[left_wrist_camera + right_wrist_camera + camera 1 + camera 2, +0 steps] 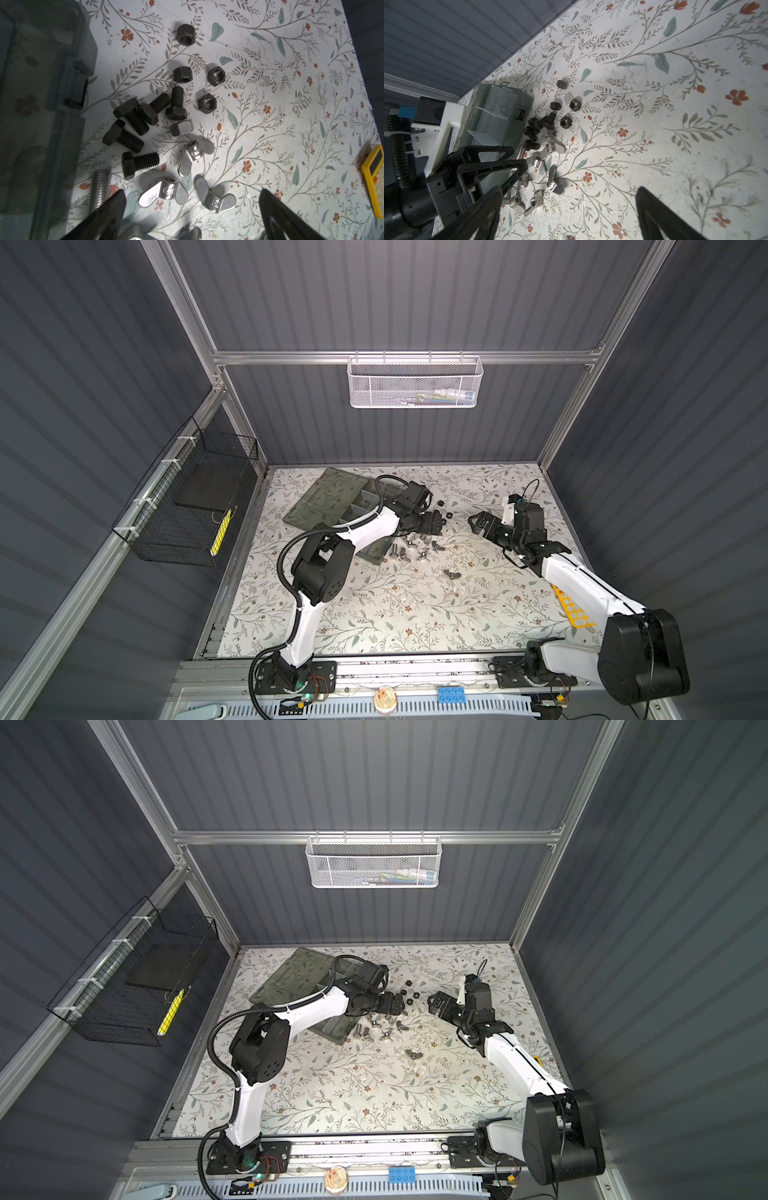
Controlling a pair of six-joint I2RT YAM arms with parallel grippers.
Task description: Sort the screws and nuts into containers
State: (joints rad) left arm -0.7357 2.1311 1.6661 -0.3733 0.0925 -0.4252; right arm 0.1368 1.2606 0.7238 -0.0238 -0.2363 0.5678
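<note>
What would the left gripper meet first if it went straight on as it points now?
Probably the silver wing nuts on the table just ahead of the left gripper; depth is unclear.

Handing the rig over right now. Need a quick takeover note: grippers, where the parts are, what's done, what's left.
Left gripper: open, empty, at the pile.
Right gripper: open, empty, to the right of the pile in both top views.
Parts: black screws, black nuts, wing nuts and a silver screw lie loose on the table beside the open box. One wing nut lies apart, nearer the front.
Done: nothing sorted that I can see. The compartments in view look empty; the left arm hides some.
Left: all the sorting.
</note>
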